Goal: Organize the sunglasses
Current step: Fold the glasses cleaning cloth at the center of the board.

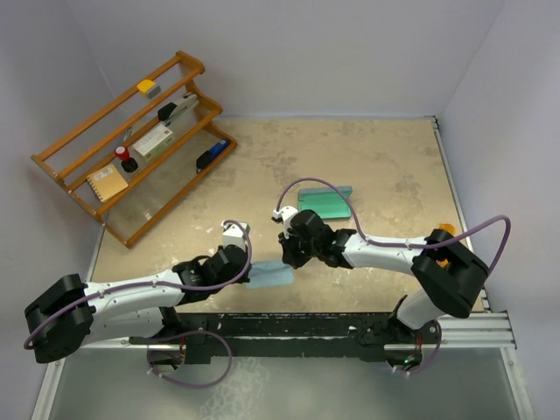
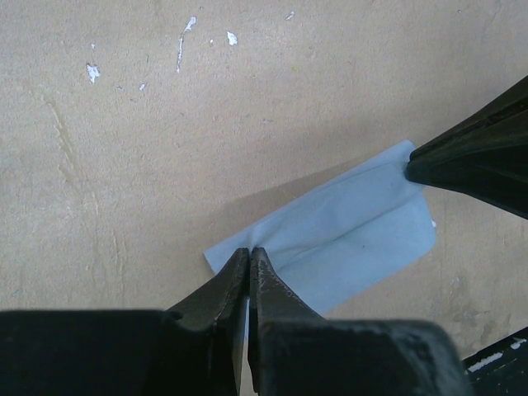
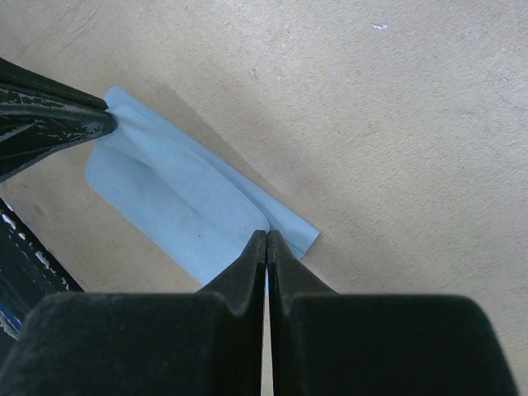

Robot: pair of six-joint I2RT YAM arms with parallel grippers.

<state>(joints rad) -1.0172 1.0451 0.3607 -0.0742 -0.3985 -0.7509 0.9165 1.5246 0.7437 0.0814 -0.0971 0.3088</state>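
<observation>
A light blue cloth (image 1: 269,277), folded in a strip, lies on the table near its front edge, held at both ends. My left gripper (image 1: 250,274) is shut on the cloth's left end; the left wrist view shows its tips (image 2: 249,250) pinching the cloth (image 2: 346,239), with the other arm's fingers (image 2: 478,161) at the far corner. My right gripper (image 1: 287,259) is shut on the right end, its tips (image 3: 266,234) closed over a crease in the cloth (image 3: 181,206). A green case (image 1: 325,200) lies flat mid-table. No sunglasses can be made out.
A wooden tiered rack (image 1: 92,144) stands at the back left with small items on its shelves. An orange object (image 1: 444,231) lies by the right arm's base. White walls close in the table on three sides.
</observation>
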